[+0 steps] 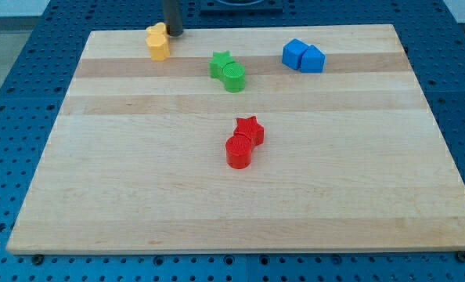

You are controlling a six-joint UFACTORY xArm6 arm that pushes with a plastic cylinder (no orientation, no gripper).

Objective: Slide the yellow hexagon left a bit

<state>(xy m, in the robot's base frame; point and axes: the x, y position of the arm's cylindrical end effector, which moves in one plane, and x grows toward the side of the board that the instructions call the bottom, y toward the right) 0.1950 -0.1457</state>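
Observation:
Two yellow blocks touch each other at the view's top left of the wooden board (138, 196). The upper one (156, 34) and the lower one (160, 48) look like a hexagon and another shape, but I cannot tell which is which. My tip (173, 34) is at the lower end of the dark rod, just right of the upper yellow block, touching or nearly touching it.
A green star (221, 63) touches a green cylinder (234, 77) at top centre. Two blue blocks (304, 56) sit together at top right. A red star (250, 129) touches a red cylinder (239, 152) in the middle.

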